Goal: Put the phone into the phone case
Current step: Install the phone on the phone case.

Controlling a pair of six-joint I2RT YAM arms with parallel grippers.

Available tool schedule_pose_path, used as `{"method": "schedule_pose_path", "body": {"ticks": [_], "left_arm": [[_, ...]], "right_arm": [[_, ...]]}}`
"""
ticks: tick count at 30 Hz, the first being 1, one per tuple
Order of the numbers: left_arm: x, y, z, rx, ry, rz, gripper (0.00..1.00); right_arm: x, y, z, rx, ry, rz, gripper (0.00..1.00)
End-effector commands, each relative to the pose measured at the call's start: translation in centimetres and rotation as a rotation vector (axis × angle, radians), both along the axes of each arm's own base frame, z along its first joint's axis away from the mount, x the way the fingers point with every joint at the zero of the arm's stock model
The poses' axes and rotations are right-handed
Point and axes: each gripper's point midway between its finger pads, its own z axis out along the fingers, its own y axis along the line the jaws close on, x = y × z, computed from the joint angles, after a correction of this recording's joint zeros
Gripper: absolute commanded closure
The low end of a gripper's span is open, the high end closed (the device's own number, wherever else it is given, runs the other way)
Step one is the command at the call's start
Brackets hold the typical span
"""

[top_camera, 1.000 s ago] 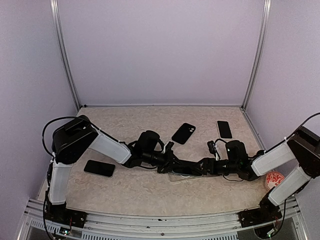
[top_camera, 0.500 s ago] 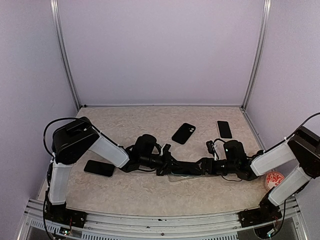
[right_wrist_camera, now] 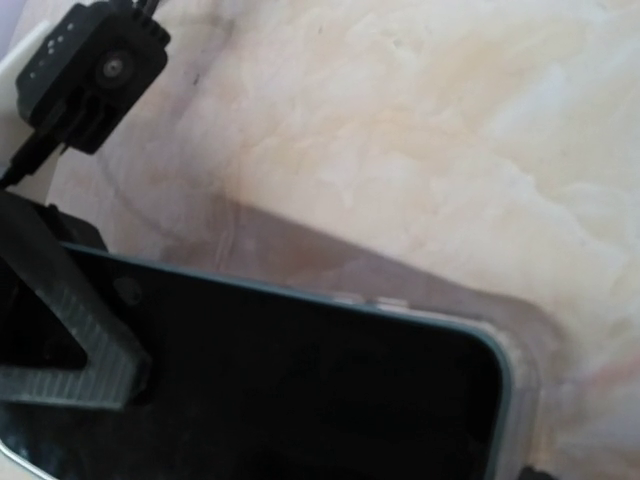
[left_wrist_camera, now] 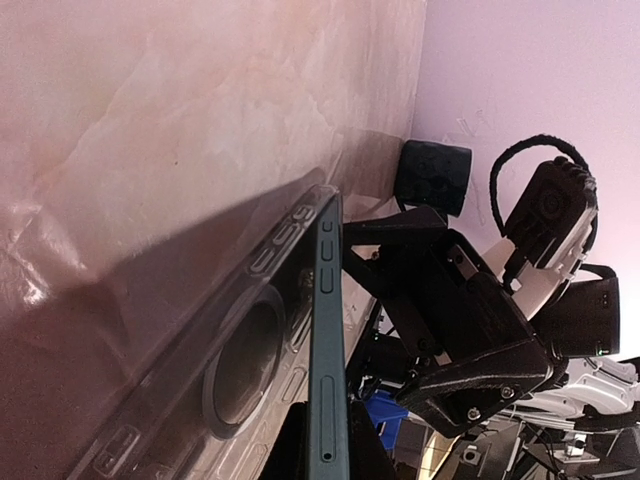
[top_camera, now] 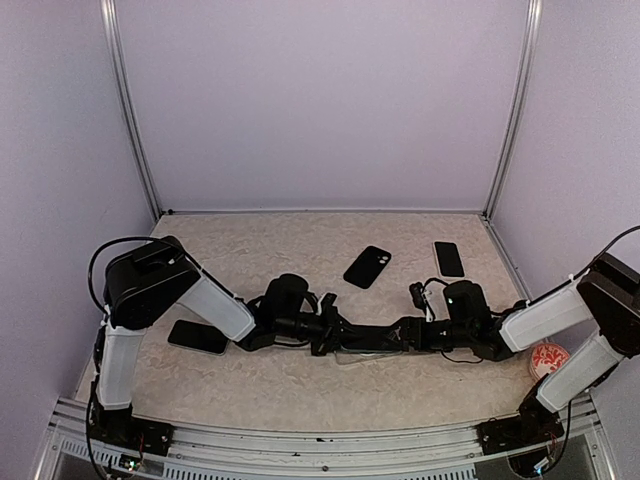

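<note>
Over the last second the left wrist has turned a little and the right one has hardly moved. The phone case (left_wrist_camera: 160,415) lies on the table (top_camera: 300,240) midway between the two arms. In the left wrist view the phone meets it only at the far end and stands off it at the near end, like a lid half shut. The left gripper (top_camera: 325,337) looks clamped across the phone's faces, dark fingers flanking its edge. The right gripper (top_camera: 405,333) bears against the far end, but whether its fingers are parted or closed I cannot tell. Three spare black phones (top_camera: 367,266) lie well apart from the work. The risk, as I judge it, is that pressing the raised end down while the seated end is only lightly lodged could pop that corner out. The loose case could also skid along the table, so the phone lands on the rim instead of inside it.
</note>
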Motion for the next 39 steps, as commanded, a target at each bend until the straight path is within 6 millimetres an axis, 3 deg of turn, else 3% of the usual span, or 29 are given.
{"method": "schedule_pose_path", "body": {"ticks": [1,5,10,13,22,28,39], "left_arm": [[-0.7,-0.2,-0.7,-0.012,0.051,0.013,1.0],[-0.5,-0.2,-1.0,-0.02,0.057,0.033,1.0],[-0.7,-1.6,-0.2,-0.058,0.023,-0.023,1.0],[-1.1,-2.3,-1.3,-0.011,-0.01,-0.072,1.0],[-0.2,0.3,-4.8,0.143,-0.072,-0.052,1.0],[-0.6,0.5,-5.5,0.174,-0.066,-0.055,1.0],[-2.0,0.9,-5.9,0.068,0.091,-0.033,1.0]], "right_arm": [[-1.0,1.4,0.4,0.019,0.019,0.054,0.17],[-1.2,1.8,0.4,0.023,0.02,0.064,0.17],[-1.7,2.3,0.1,0.03,0.031,0.087,0.18],[-1.7,2.4,0.1,0.032,0.031,0.091,0.18],[-1.4,2.4,0.2,0.015,0.019,0.091,0.18],[-1.2,2.6,0.5,0.02,0.018,0.093,0.18],[-1.0,2.5,0.4,0.016,0.013,0.075,0.18]]}}
